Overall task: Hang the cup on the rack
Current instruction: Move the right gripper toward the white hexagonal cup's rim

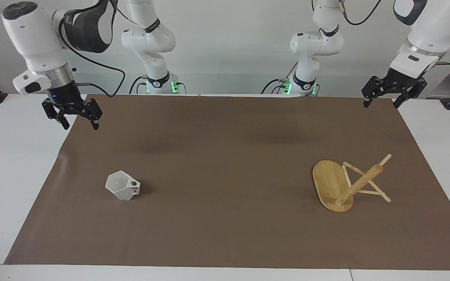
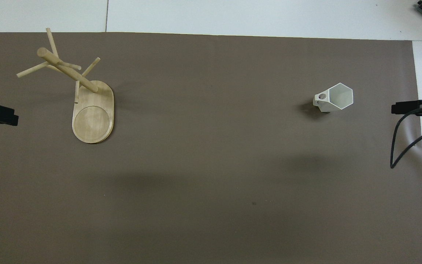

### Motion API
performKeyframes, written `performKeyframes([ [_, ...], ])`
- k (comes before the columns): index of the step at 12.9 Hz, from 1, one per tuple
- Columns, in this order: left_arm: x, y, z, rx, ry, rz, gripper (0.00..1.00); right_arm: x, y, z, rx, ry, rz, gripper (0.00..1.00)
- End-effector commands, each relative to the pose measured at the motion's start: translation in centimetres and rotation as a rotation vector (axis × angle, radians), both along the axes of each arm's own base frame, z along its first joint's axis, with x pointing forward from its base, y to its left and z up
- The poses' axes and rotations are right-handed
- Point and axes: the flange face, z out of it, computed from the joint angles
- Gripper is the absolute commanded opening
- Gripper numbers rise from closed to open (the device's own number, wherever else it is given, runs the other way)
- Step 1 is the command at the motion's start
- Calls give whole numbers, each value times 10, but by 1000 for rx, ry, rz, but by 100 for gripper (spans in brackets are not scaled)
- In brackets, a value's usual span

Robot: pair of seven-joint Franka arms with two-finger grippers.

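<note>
While the cup [image 1: 122, 186] sits untouched, well apart from the rack [image 1: 348, 184], nothing is hung; right gripper [image 1: 77, 124] and left gripper [image 1: 381, 102] hover, both spread empty.

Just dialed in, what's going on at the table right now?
Nothing is held yet. The right gripper hangs open over the brown mat's edge at its own end of the table, with the white cup standing upright on the mat, untouched. The rack stands upright on the mat toward the left arm's end, with no cup on its pegs. The left gripper waits open above the mat's edge at its own end of the table.
</note>
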Motion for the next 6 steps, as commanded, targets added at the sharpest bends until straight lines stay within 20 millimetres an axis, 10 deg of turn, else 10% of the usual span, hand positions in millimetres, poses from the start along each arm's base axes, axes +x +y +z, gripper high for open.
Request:
performKeyframes([
  [1,-8,4,0,-7,4,-2,100,18,-5,-32,-18,-12,26,100],
  [6,-8,3,0,-7,4,-2,100,54,-8,-101,-42,-41,16,100],
])
